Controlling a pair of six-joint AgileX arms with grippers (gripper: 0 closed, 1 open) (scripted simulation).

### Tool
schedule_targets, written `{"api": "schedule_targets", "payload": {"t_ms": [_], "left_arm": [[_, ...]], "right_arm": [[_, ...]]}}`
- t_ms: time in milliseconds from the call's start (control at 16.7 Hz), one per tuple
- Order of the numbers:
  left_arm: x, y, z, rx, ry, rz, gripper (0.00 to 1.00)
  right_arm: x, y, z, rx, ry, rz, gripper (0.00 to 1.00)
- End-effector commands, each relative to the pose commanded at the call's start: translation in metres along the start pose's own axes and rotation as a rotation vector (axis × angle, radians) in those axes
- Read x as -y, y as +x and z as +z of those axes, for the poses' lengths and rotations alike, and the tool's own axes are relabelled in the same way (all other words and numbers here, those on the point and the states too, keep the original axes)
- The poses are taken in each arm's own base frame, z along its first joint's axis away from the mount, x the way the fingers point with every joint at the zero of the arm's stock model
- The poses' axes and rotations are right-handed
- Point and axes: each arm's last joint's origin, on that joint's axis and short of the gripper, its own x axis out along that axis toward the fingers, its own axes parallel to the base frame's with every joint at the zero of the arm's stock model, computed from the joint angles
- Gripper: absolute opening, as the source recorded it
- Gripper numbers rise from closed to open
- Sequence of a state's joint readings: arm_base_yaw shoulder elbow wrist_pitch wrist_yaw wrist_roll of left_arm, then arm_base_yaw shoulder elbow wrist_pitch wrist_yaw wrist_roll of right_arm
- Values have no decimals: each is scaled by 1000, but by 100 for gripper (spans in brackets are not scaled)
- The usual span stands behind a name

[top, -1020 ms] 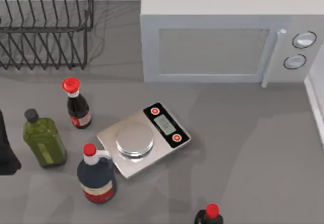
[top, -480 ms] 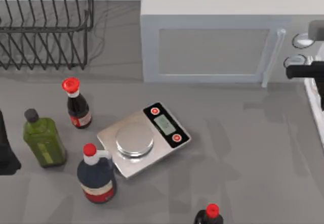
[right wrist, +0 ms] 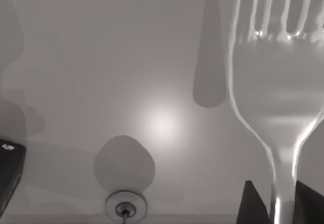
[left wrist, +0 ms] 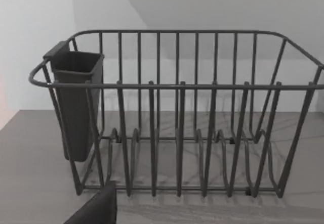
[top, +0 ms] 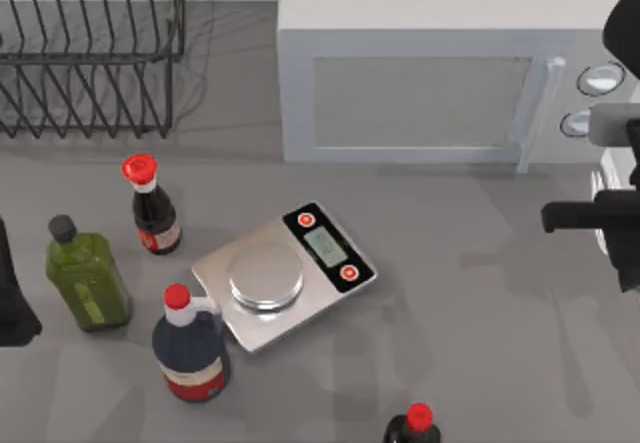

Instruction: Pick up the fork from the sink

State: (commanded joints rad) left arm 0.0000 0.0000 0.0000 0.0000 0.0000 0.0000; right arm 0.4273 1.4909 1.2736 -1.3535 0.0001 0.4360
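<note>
Fork gripped at the handle, over the sink.

The fork (right wrist: 276, 102), slim polished metal with thin straight tines, stood out ahead of the right gripper (right wrist: 276, 204), whose dark fingers (right wrist: 252, 204) were clenched on its narrow handle above the smooth pale sink (right wrist: 101, 57) and its drain (right wrist: 125, 206). Judged step: lift. Next move calls for steady raising. Left arm parked facing the wire rack (left wrist: 177, 133).

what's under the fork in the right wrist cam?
The fork hangs over the pale sink floor, with the drain off to one side. Its handle end runs between the right tool's fingers, which cover it.
</note>
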Motion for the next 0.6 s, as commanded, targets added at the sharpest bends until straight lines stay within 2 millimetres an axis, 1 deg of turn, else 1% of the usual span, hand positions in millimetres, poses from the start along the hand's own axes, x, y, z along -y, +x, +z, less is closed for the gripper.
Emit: {"api": "schedule_targets", "payload": {"t_ms": [120,240,360,600], "left_arm": [[0,0,0,0,0,0,100],[0,0,0,0,0,0,100],[0,0,0,0,0,0,100],[0,0,0,0,0,0,100]], "right_arm": [[0,1,2,0,4,2,0],[0,11,3,-4,4,0,0],[-1,30,5,-4,3,0,0],[-2,79,6,15,2,6,0]]}}
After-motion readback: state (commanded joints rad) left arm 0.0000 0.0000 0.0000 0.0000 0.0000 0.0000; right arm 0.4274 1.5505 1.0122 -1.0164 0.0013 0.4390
